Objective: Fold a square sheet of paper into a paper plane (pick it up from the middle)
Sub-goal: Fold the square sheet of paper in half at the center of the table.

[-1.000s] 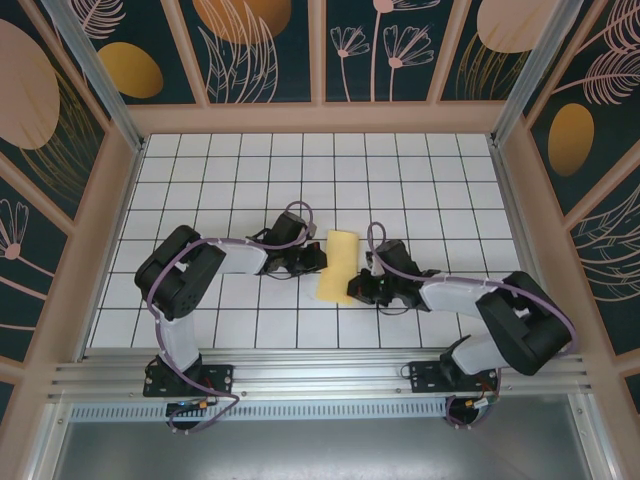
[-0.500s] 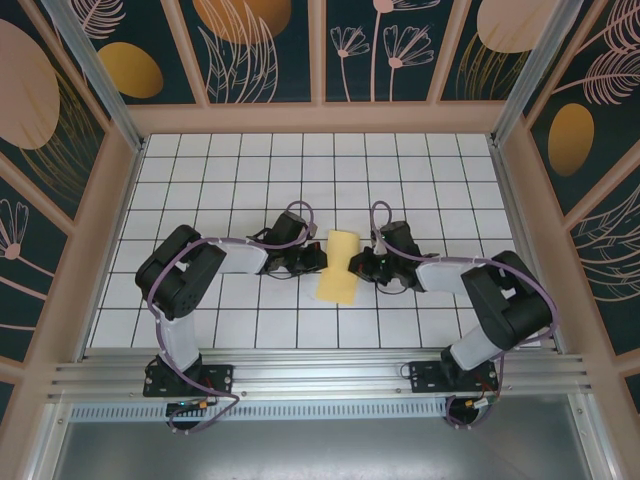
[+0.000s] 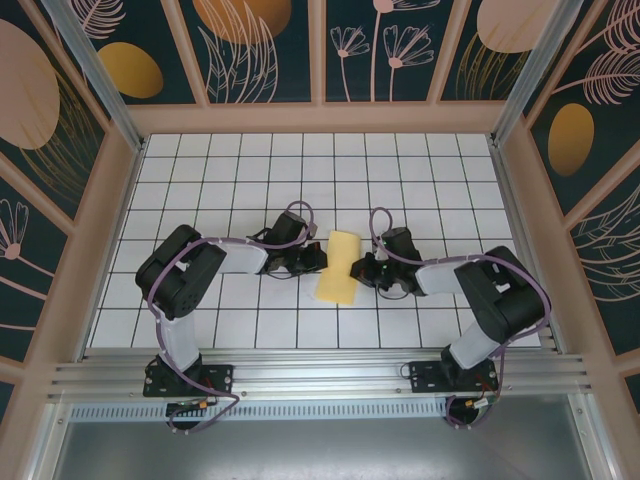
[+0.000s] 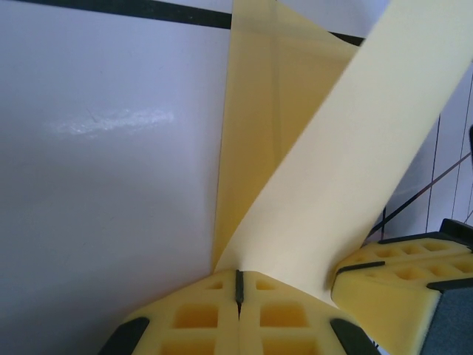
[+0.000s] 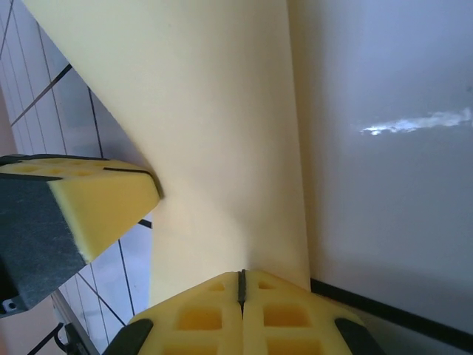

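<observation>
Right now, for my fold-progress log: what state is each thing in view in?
thin yellow paper sheet: folded into a narrow strip, on the white gridded tabletop, top layer seemingly lifted.
left end effector: shut, tips at the strip's left edge; a pinch cannot be told.
right end effector: shut, tips at the strip's right edge; a pinch cannot be told.

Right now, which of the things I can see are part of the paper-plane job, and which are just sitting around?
Part of the job: folded yellow paper sheet, left gripper, right gripper, both closed at its side edges.
Just surroundings: white grid table, patterned walls, metal rail in front.
</observation>
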You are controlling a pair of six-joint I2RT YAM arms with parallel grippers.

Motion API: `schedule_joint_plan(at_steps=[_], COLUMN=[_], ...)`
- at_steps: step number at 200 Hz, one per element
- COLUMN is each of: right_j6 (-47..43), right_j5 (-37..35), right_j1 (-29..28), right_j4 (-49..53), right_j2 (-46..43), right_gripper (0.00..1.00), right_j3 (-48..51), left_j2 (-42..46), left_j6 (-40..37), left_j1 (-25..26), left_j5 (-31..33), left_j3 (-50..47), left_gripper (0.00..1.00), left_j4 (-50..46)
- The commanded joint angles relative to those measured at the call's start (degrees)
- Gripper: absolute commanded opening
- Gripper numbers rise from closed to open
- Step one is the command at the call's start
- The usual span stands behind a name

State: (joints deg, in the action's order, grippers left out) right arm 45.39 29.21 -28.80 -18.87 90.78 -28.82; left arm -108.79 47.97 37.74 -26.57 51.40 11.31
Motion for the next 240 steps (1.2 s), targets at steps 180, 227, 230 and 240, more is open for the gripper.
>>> schedule_joint_plan(at_steps=[180, 227, 230, 240], right_j6=[-3.7, -4.0, -4.0, -3.7], right_j5=[4.9, 5.5, 5.5, 5.3], right_j1=[4.9, 6.3, 6.3, 6.3], right_j4=[4.0, 2.9, 2.6, 1.8], right_j2=[1.9, 6.0, 6.3, 7.4], right_gripper=[0.00, 0.00, 0.00, 0.00], right_j3=[-8.9, -8.8, -8.6, -7.6], left_j2=[-3.4, -3.1, -3.1, -3.2], left_j6=[-1.8, -1.8, -1.9, -2.1], left_j1=[0.8, 0.7, 0.7, 0.7], left_j5=[2.2, 2.2, 2.2, 2.1], left_j3=[-2.4, -2.5, -2.5, -2.4], left_gripper=[0.00, 0.00, 0.00, 0.00], left_j4=[-6.5, -6.4, -6.4, -6.5])
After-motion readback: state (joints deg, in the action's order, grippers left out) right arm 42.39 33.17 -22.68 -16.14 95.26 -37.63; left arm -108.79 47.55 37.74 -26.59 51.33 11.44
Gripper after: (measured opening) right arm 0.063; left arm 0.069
